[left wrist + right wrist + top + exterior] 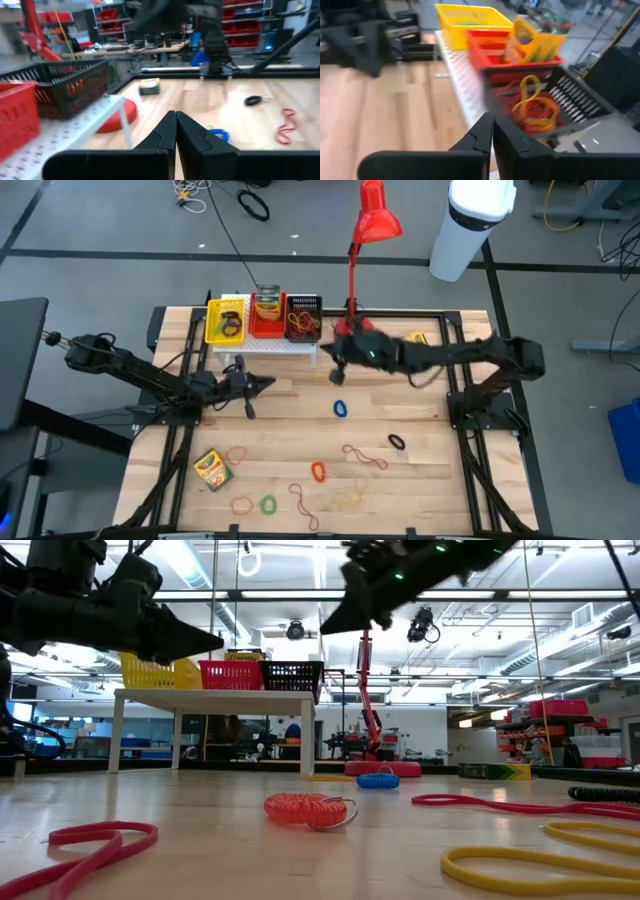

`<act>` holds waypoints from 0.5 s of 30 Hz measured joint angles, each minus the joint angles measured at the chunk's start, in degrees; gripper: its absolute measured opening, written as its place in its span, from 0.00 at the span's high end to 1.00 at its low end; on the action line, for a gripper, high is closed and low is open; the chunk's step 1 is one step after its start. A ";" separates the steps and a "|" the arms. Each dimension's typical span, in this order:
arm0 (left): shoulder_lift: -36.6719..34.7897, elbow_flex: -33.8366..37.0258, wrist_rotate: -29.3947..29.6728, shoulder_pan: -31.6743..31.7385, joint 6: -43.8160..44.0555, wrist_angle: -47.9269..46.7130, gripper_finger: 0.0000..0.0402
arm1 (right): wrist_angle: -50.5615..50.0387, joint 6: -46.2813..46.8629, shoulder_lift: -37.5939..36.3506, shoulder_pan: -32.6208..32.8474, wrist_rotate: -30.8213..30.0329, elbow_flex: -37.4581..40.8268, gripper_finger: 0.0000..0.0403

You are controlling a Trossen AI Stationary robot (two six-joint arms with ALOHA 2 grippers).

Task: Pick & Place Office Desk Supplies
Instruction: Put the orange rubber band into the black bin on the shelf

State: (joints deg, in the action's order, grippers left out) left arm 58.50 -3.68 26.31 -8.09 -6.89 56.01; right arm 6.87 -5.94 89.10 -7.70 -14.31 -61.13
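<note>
Several rubber bands lie loose on the wooden table: a blue one [340,408], a black one [397,442], a red one [365,456] and others nearer the front edge. A green-and-yellow crayon box [211,468] lies flat at the front left; another [535,42] stands in the red basket [267,320]. More bands [535,107] are heaped in the black basket [303,320]. My right gripper [337,375] [492,127] hovers shut and empty just in front of the black basket. My left gripper [268,383] [176,125] waits shut and empty, level, in front of the rack.
The yellow basket [226,322], red basket and black basket stand in a row on a white perforated rack [270,346] at the far edge. A tall red desk lamp [372,220] rises beside the rack. A third crayon box [416,338] lies at the far right.
</note>
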 joint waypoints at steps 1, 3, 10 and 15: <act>0.00 0.00 -0.05 -0.17 0.99 -0.29 0.98 | 2.31 0.74 -1.19 0.92 -0.38 3.35 0.95; 0.00 0.00 -0.05 -0.17 2.39 -0.94 0.98 | 7.09 2.07 -2.94 2.83 -0.76 9.27 0.98; 0.01 -0.20 0.44 -0.98 1.37 -5.14 0.98 | 21.52 5.58 -6.33 10.19 -2.65 24.43 0.95; -0.15 -7.15 3.13 -6.48 1.84 -20.43 0.99 | 25.62 5.71 -6.43 15.93 -9.48 28.63 0.97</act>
State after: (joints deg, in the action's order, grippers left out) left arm 58.35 -10.83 29.43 -14.57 -5.05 35.58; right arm 32.49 -0.23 82.68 8.23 -23.78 -32.50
